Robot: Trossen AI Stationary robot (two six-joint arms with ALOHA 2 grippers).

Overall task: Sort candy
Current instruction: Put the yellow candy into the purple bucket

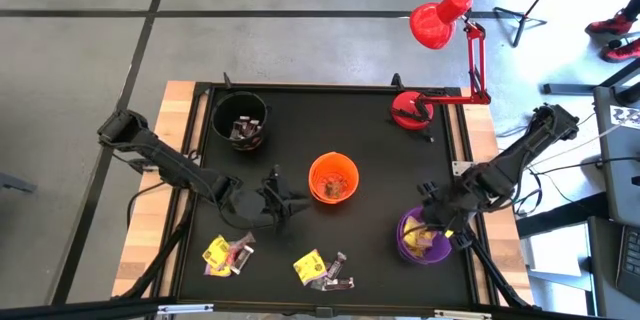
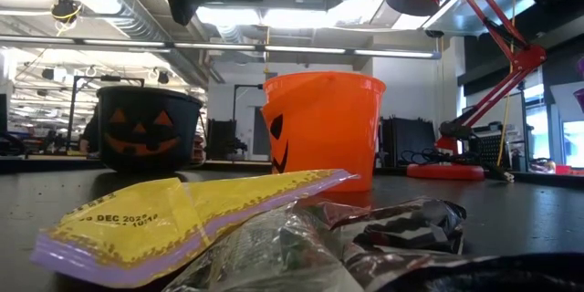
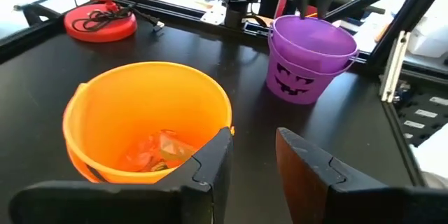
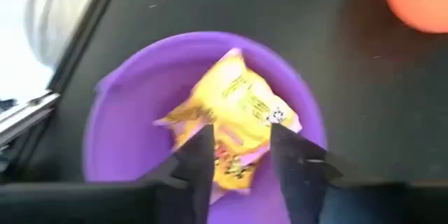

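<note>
1. Three pumpkin-face buckets: one black [image 1: 240,120], one orange [image 1: 333,178], one purple [image 1: 422,237].
2. Two loose candy piles on the mat [image 1: 228,254] [image 1: 323,269].
3. One red desk lamp [image 1: 440,18].
4. Two arms.

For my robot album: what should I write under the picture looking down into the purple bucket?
Right hand open above the purple bucket, yellow candy inside.

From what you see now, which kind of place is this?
Probably a robotics lab or workshop: open ceiling ducts, equipment racks behind the table, and a red desk lamp.
</note>
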